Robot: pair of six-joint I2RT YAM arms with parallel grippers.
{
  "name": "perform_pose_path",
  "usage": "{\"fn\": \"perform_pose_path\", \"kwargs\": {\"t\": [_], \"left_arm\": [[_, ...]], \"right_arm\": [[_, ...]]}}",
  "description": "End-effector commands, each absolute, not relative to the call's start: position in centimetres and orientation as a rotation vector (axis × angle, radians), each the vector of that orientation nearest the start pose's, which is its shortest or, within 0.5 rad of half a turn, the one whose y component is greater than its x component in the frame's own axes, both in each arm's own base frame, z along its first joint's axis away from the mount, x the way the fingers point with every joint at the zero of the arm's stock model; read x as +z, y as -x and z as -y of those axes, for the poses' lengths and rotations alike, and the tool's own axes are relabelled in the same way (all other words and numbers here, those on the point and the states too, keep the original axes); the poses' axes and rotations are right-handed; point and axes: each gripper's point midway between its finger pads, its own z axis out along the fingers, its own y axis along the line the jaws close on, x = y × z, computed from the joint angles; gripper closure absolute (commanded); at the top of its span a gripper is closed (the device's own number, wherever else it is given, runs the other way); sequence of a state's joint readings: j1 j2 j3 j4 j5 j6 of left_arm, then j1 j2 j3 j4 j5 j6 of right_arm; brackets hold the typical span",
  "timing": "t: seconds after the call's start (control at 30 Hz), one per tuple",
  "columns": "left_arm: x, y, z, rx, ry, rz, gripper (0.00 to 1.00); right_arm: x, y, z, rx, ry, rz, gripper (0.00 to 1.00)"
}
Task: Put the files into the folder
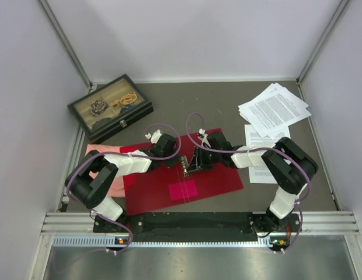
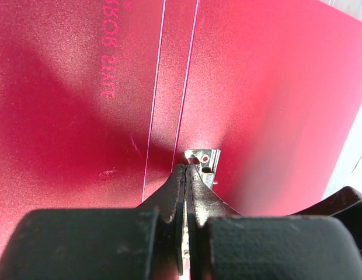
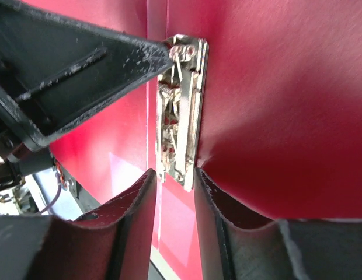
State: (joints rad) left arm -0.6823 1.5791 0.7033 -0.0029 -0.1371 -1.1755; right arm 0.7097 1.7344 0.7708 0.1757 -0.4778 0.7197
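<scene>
The red folder lies open on the table, its metal clip at the spine and a pink sticker inside. My left gripper is shut, its tips touching the far end of the clip; a pinch cannot be made out. My right gripper is open, its fingers standing on either side of the clip's near end. The left gripper's fingertip meets the clip's other end. The files lie fanned at the back right, apart from both grippers.
A black box with a glass lid holds small items at the back left. A salmon-pink cloth sticks out from under the folder's left side. More printed sheets lie under the right arm. Grey walls close in the table.
</scene>
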Motion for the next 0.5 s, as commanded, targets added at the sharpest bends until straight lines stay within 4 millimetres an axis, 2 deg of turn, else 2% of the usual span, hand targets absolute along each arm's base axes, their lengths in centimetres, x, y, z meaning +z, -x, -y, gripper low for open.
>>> {"fn": "perform_pose_path", "kwargs": {"t": [0.0,0.13,0.23,0.37,0.47], "left_arm": [[-2.1,-23.6,22.1,-0.451,0.769,-2.635,1.00],[-2.3,-23.6,21.9,-0.441,0.783,-2.630,1.00],[-2.2,-23.7,21.7,-0.428,0.785,-2.624,1.00],[-2.3,-23.7,21.6,-0.415,0.782,-2.627,1.00],[-2.5,-23.5,21.5,-0.406,0.781,-2.631,1.00]], "right_arm": [[4.3,-21.9,-34.1,1.285,0.297,-2.498,0.69],[3.9,-21.7,-34.4,1.306,0.304,-2.506,0.76],[3.9,-21.4,-34.5,1.324,0.308,-2.508,0.78],[4.3,-20.6,-34.7,1.365,0.332,-2.493,0.77],[5.0,-20.4,-34.5,1.333,0.341,-2.479,0.72]]}}
